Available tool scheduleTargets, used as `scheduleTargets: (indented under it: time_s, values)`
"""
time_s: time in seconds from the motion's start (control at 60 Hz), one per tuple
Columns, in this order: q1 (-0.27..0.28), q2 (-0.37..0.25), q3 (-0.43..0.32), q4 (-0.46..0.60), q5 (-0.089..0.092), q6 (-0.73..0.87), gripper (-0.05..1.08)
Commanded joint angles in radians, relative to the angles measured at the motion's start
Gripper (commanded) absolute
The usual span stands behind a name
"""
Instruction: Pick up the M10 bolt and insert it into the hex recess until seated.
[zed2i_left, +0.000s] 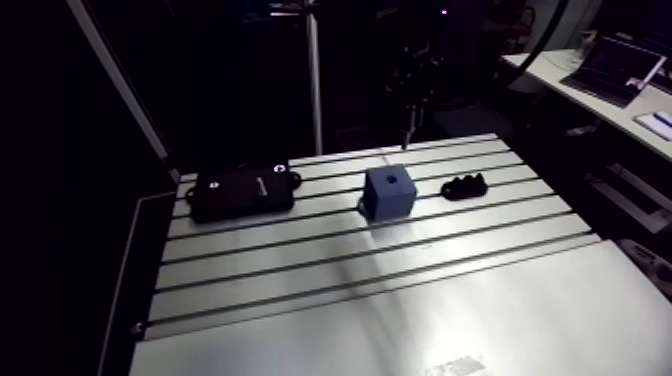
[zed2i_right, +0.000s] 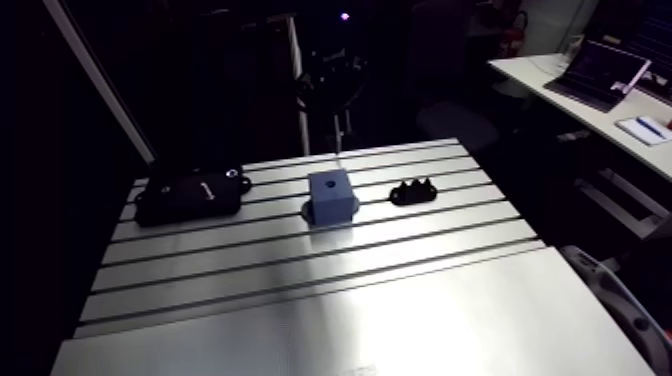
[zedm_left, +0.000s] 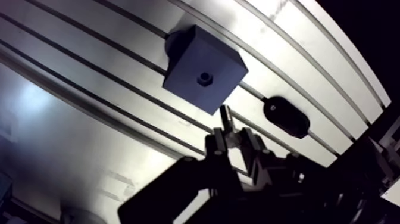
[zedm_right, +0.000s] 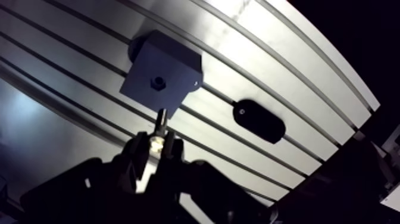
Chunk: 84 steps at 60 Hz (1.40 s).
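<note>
Near the blue block (zedm_right: 169, 65), the M10 bolt (zedm_right: 160, 119) is held clamped by the gripper (zedm_right: 156, 143); its gripped end is hardly made out.

Your arm view looks down from high over the near edge of the counter (zed2i_left: 400, 300), facing its far edge, and takes in the whole slotted top from well back. Your wrist view looks steeply down past the pincer (zedm_right: 156, 143), close above the counter. Both views share the blue block (zed2i_left: 390, 192) and the black part (zed2i_left: 465, 186) beside it.
</note>
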Motion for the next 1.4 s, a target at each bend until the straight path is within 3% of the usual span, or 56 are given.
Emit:
scheduleTargets:
  time_s: [0.017,0.083,1.4]
  values:
    - [0.010,0.015,0.006,-0.009,-0.007,0.001,0.75]
    - [0.015,0.020,0.010,-0.014,-0.014,0.001,0.75]
    - [0.031,0.057,0.052,-0.069,-0.013,0.006,0.75]
